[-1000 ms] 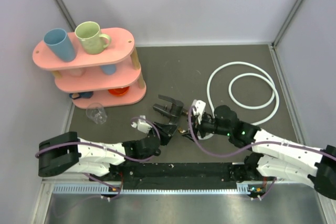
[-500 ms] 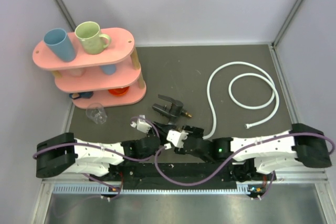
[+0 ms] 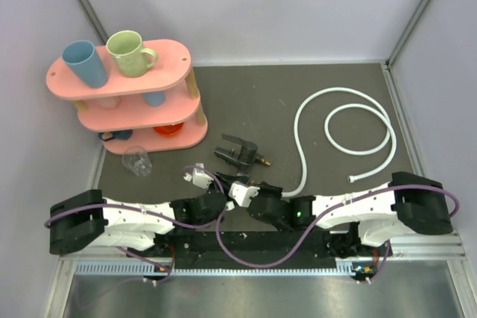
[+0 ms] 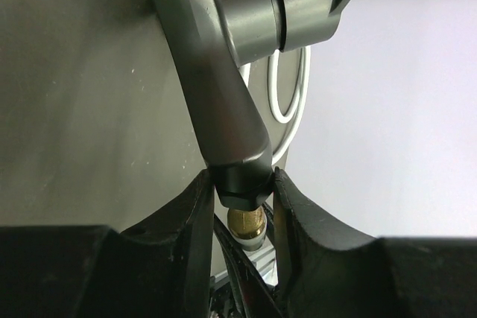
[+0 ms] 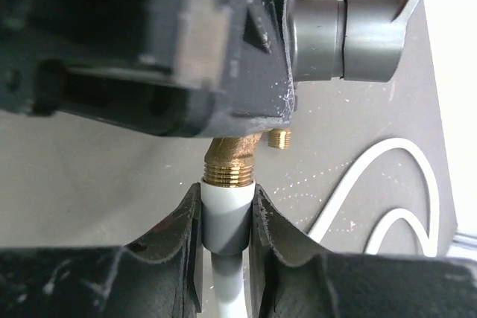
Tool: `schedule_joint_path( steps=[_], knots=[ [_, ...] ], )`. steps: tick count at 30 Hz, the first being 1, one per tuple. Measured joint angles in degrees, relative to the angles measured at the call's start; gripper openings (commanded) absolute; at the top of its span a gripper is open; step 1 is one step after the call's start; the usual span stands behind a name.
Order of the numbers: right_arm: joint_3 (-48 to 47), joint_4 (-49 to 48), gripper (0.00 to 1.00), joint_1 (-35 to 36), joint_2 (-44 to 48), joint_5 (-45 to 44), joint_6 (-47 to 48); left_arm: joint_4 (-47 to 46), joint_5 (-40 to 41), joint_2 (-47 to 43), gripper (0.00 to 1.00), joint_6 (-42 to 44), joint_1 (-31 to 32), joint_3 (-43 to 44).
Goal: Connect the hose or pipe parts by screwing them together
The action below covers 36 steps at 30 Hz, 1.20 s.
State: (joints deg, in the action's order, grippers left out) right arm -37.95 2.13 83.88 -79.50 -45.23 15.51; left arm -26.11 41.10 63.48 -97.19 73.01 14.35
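**Operator:** Swinging my right arm in toward the left one, is that the only change?

**Observer:** That and the grip. A second ago your right tool (image 5: 226,221) stood wide open out beside the tap. Now it sits low at the near edge of the counter (image 3: 246,102), hard by your left tool (image 4: 240,188). Its fingers have closed on the grey end sleeve of the hose (image 5: 226,296).

**Operator:** And the left?

**Observer:** Unchanged. It is clamped on the black lower leg of the tap fitting (image 4: 223,72), with a brass end showing just below the fingers.

**Operator:** Where does that put the two parts?

**Observer:** Your right wrist view shows the sleeve partly on the brass thread (image 5: 229,169). Part of the thread is bare, so I judge it is only partly screwed on yet. The rest of the hose lies in loops on the far right of the counter, with its other end (image 3: 352,179) free.

**Operator:** So what next?

**Observer:** You are at the screwing step. The brass leans slightly off the hose's line, so square it up before you turn further, or you may cross the thread.
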Motion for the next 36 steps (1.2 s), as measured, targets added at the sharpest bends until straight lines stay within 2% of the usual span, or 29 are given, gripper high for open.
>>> schedule_joint_path(
  steps=[4,10,13,16,21,23,24,26,27,30,34,36],
  knots=[
    [1.6,-0.9,0.0,-4.9,3.9,10.1,0.2,-1.0,-0.3,0.5,0.0,1.2,-0.6,0.0],
    [6.4,-4.0,0.0,-24.5,13.8,47.6,-6.9,-6.0,0.5,2.8,0.0,1.3,-0.9,0.0],
    [6.4,-4.1,0.0,-30.4,13.3,61.7,-10.4,-7.3,0.7,3.2,0.0,1.8,-0.7,0.0],
    [5.9,-4.2,0.0,-35.9,10.7,71.9,-13.4,-7.9,0.8,3.5,0.0,3.0,-0.4,-0.2],
    [2.9,-4.3,0.0,-40.9,2.7,85.9,-18.8,-7.9,1.3,3.6,0.0,4.8,-0.3,-0.8],
    [1.8,-4.2,0.0,-41.8,0.0,88.9,-20.2,-7.8,1.6,3.8,0.0,5.1,-0.3,-1.0],
    [1.2,-4.0,0.06,-42.1,-0.9,89.6,-20.5,-7.7,1.8,3.9,0.0,5.3,-0.3,-1.0],
    [0.4,-2.8,0.28,-42.1,-1.6,89.7,-20.8,-7.7,2.1,4.2,0.0,5.3,-0.3,-1.0],
    [0.2,-2.3,0.42,-42.1,-1.5,89.3,-20.9,-7.7,2.3,4.2,0.0,5.3,-0.3,-1.0],
    [-0.6,-0.3,0.61,-41.7,-0.5,84.8,-21.0,-7.3,2.2,4.2,0.0,5.0,-0.2,-0.9],
    [-0.7,2.6,0.68,-40.0,5.5,74.6,-19.6,-5.6,2.3,4.2,0.0,4.7,0.3,-0.4],
    [-0.7,3.5,0.77,-37.9,8.9,69.6,-18.1,-5.2,2.3,4.1,0.0,4.7,0.3,-0.2]
  ],
)
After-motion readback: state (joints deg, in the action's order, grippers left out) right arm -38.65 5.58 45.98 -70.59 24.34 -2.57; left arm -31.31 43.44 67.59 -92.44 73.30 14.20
